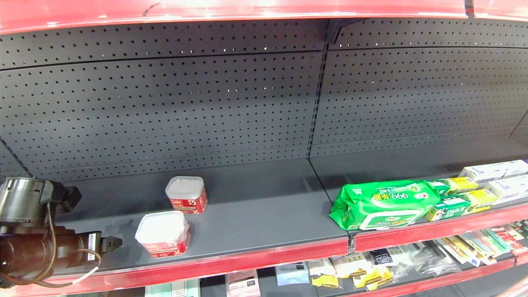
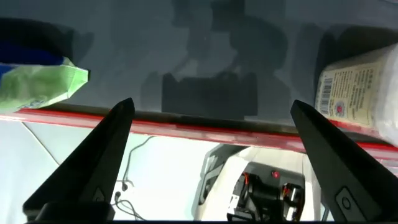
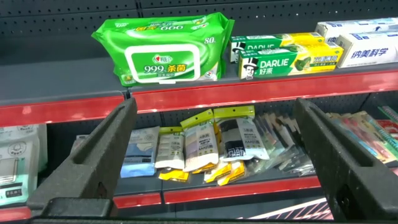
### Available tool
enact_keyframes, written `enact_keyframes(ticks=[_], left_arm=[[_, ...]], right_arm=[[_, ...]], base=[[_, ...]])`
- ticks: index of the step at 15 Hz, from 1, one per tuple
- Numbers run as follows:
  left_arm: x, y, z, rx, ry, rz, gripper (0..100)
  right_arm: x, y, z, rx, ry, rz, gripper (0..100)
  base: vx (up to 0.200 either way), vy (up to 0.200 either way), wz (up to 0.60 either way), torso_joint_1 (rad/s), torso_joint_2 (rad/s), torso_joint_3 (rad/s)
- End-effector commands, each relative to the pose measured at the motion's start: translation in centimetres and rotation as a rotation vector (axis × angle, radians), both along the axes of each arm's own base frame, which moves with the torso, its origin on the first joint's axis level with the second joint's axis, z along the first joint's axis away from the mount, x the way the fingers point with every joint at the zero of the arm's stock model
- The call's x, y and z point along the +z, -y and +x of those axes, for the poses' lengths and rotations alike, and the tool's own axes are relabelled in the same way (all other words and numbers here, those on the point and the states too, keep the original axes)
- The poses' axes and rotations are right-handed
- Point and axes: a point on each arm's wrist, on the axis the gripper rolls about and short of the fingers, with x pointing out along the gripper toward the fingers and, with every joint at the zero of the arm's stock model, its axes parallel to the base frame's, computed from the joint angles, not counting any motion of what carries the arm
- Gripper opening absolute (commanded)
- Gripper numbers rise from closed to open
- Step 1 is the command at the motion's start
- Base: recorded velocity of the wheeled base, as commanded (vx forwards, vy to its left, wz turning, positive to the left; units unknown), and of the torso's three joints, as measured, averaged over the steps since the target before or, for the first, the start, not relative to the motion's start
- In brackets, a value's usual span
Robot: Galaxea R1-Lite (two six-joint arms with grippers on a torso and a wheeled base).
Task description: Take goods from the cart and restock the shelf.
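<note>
Shelf stock, as found.

1. Shelf [image 1: 255, 218]: dark grey sheet-metal deck, smooth and matte, with a glossy red front strip. Perforated grey metal back panel [image 1: 165, 103] behind it.

2. Tubs, count two: squat, round-cornered square plastic tubs with red-printed walls and flat white lids. The front tub [image 1: 163, 233] stands near the shelf's front strip; the rear tub [image 1: 186, 194] stands apart behind it, deeper on the deck. Both are upright.

3. Left gripper [image 2: 212, 106]: two black wedge-shaped fingers spread wide, with nothing held. The red front strip runs across the gap between the jaws. The front tub stands on the deck just outside one finger.

4. Wipes pack [image 1: 383, 203], count one: soft green plastic pillow pack with a white oval flap, lying flat at the shelf's front. It lies well to the right of the left gripper.

5. Right gripper [image 3: 216, 102]: two black foam-textured fingers set wide apart and empty. The wipes pack lies ahead of and above the jaws.

6. Toothpaste cartons [image 1: 458, 196], count two: long green-and-yellow card boxes, side by side just beside the wipes pack.

7. White cartons [image 1: 501, 178], count two: long card boxes beyond the toothpaste cartons.

8. Sachets [image 3: 205, 146]: flat clear and yellow-topped packets on the tier below, seen through the gap between the right jaws. Their number cannot be told.
</note>
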Motion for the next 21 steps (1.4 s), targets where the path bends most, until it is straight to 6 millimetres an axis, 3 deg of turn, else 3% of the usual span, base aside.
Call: enact_keyframes(ticks=[1, 21], left_arm=[[-0.4, 0.0, 0.8, 0.001, -0.022, 0.000, 100], [-0.6, 0.6, 3.8, -0.036, -0.014, -0.007, 100]], right_arm=[[0.0, 0.0, 0.0, 0.000, -0.001, 0.000, 100], [0.0, 0.0, 0.0, 0.000, -0.001, 0.000, 100]], base=[[0.000, 0.000, 0.00, 0.000, 0.00, 0.000], [0.000, 0.000, 0.00, 0.000, 0.00, 0.000]])
